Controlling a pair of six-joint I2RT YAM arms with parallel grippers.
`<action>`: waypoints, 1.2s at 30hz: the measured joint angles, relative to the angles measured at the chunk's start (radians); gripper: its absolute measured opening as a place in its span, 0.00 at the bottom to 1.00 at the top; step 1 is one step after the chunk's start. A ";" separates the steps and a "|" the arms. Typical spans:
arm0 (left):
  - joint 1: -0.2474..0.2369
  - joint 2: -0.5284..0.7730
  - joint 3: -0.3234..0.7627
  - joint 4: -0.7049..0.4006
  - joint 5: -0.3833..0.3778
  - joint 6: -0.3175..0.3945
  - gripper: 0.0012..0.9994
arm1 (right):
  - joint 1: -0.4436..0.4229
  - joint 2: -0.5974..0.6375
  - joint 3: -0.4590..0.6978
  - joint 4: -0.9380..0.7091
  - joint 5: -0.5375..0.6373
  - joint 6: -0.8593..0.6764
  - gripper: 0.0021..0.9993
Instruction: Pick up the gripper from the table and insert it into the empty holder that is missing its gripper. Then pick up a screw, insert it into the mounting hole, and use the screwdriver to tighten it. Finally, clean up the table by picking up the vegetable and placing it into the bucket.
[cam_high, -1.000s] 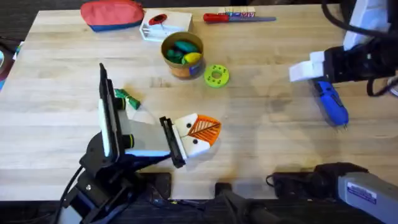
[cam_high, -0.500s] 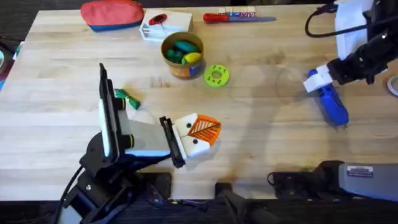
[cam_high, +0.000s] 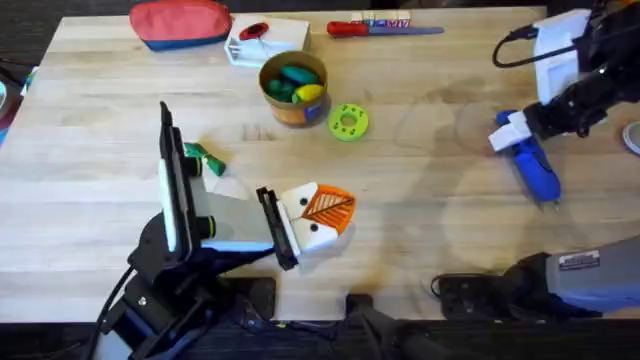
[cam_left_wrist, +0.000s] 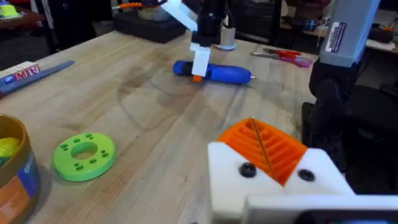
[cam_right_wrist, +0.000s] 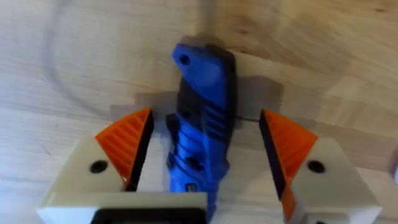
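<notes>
One screwdriver (cam_high: 531, 166) lies flat on the desk (cam_high: 420, 210) at its right side, blue handle toward the far edge. The right end effector (cam_right_wrist: 208, 155) hangs directly over it with its jaws spread wide, one orange ribbed pad (cam_right_wrist: 127, 143) on each side of the handle and neither touching it; from the left wrist view the same end effector stands over the handle's end. The left end effector (cam_left_wrist: 273, 174) sits low near the front of the desk, and its fingers are together; two dark screw holes show in the white finger beside its orange pad. One bucket (cam_high: 293, 88) stands toward the back of the desk, holding green pieces and one yellow piece. One green ring-shaped disc (cam_high: 348, 122) lies just beside the bucket. One vegetable (cam_high: 203, 160) lies on the desk close to the left arm. At the far edge are one red pouch (cam_high: 180, 22), one white box (cam_high: 262, 40) and one red-handled tool (cam_high: 380, 28).
</notes>
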 joint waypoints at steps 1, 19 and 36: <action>0.000 0.000 0.000 0.000 0.000 0.000 0.00 | 0.000 0.016 0.000 -0.001 -0.005 -0.001 0.99; 0.000 0.000 0.000 0.000 -0.003 0.000 0.00 | 0.000 0.036 0.003 0.010 -0.056 -0.013 0.37; 0.000 0.000 0.000 0.000 -0.003 0.000 0.00 | 0.015 -0.033 0.014 -0.058 -0.037 -0.017 0.01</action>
